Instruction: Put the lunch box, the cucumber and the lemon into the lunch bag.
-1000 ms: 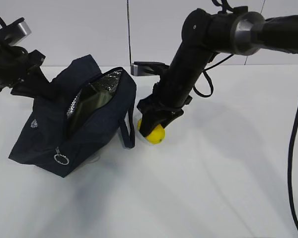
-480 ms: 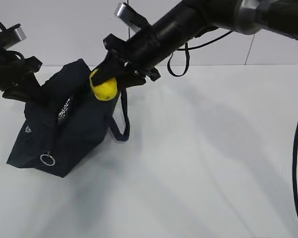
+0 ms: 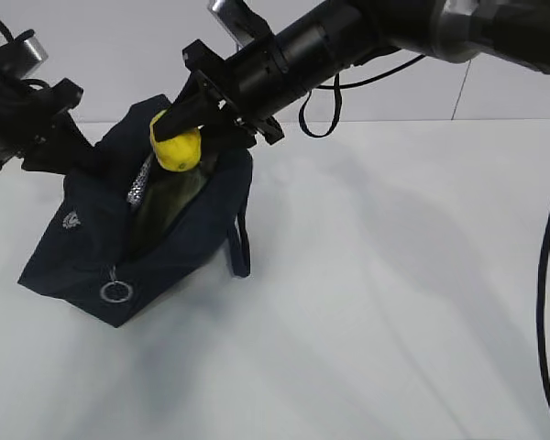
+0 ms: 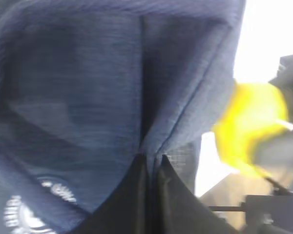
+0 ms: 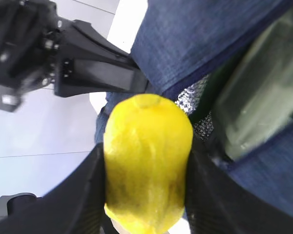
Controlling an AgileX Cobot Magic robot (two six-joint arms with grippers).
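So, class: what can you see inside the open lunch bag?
Inside the lunch bag: silver lining and the lunch box's pale green lid. The cucumber cannot be made out. The lemon is above the opening.

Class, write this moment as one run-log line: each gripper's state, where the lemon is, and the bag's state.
left gripper: shut on lunch bag fabric | right gripper: shut on lemon | lemon: above bag opening | bag: unzipped
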